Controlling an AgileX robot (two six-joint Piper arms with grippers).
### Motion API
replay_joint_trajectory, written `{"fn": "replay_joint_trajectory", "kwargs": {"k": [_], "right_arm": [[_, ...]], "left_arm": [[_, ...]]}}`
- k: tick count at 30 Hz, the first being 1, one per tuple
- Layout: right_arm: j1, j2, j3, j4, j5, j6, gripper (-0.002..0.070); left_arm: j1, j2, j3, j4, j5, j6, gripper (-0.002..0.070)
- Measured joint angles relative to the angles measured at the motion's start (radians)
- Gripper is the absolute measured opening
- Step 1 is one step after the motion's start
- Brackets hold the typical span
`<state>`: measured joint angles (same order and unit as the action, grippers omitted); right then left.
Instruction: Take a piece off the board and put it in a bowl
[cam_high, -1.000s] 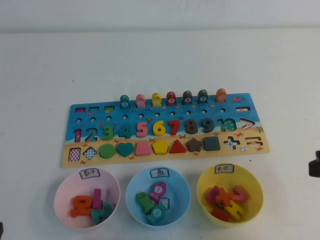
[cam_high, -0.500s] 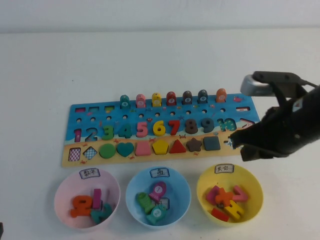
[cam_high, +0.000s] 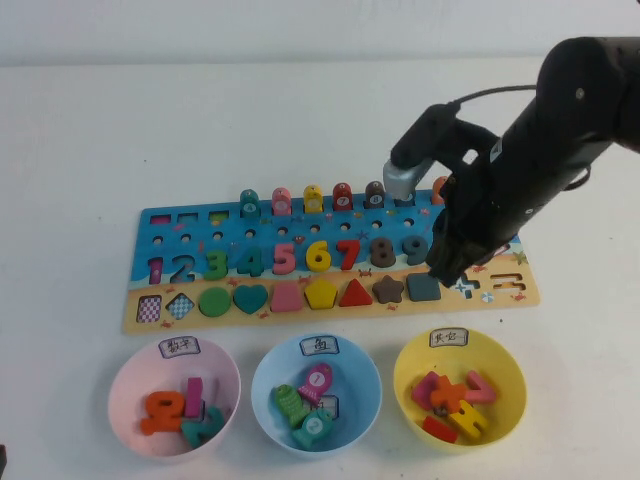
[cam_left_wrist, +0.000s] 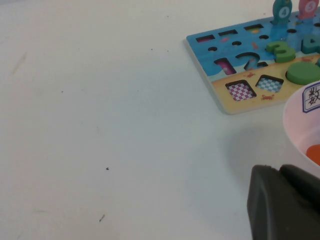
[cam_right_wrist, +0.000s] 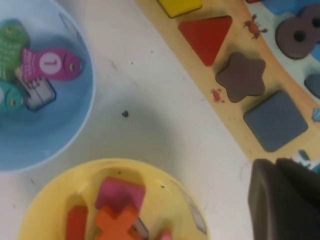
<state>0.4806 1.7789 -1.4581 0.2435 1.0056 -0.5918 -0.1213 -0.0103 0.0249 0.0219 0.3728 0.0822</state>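
The board (cam_high: 135, 315) lies across the table's middle. The piece (cam_high: 422, 288), a slate-blue square, sits in its slot on the tan strip, right of the brown star (cam_high: 388, 290). My right gripper (cam_high: 440, 272) hangs just above the piece's right edge, fingers together and empty. In the right wrist view the piece (cam_right_wrist: 276, 120) lies flat in the board (cam_right_wrist: 225, 107), just beyond the gripper (cam_right_wrist: 275, 162). The yellow bowl (cam_high: 505, 375) stands in front of the board, below the piece; it also shows in the right wrist view (cam_right_wrist: 75, 190). My left gripper (cam_left_wrist: 279, 169) is parked low at the front left, shut.
A pink bowl (cam_high: 120, 375) and a light blue bowl (cam_high: 262, 375) with pieces stand left of the yellow bowl. Numbers, shapes and a row of pegs (cam_high: 313, 198) fill the board. The right arm's body covers the board's right end.
My right arm has come in from the table's right edge and swung left over the board's right end, stopping above the slate square. The pieces and bowls have not moved.
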Motion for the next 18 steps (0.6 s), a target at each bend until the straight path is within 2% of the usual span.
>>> {"fn": "replay_joint_trajectory", "kwargs": {"k": [6,10,14,18], "right_arm": [[0.000,0.038,-0.033,0.007,0.043,-0.336,-0.0017],[0.000,0.055,-0.033,0.022,0.051,-0.482,-0.0006],[0.000,0.072,-0.035,0.022,0.051,-0.566,0.0062],[0.000,0.101,-0.039,0.018,0.045,-0.616,0.0174]], "left_arm": [[0.000,0.000,0.000,0.000,0.000,0.000,-0.0003],[0.000,0.000,0.000,0.000,0.000,0.000,-0.0003],[0.000,0.000,0.000,0.000,0.000,0.000,-0.0003],[0.000,0.000,0.000,0.000,0.000,0.000,-0.0003]]}}
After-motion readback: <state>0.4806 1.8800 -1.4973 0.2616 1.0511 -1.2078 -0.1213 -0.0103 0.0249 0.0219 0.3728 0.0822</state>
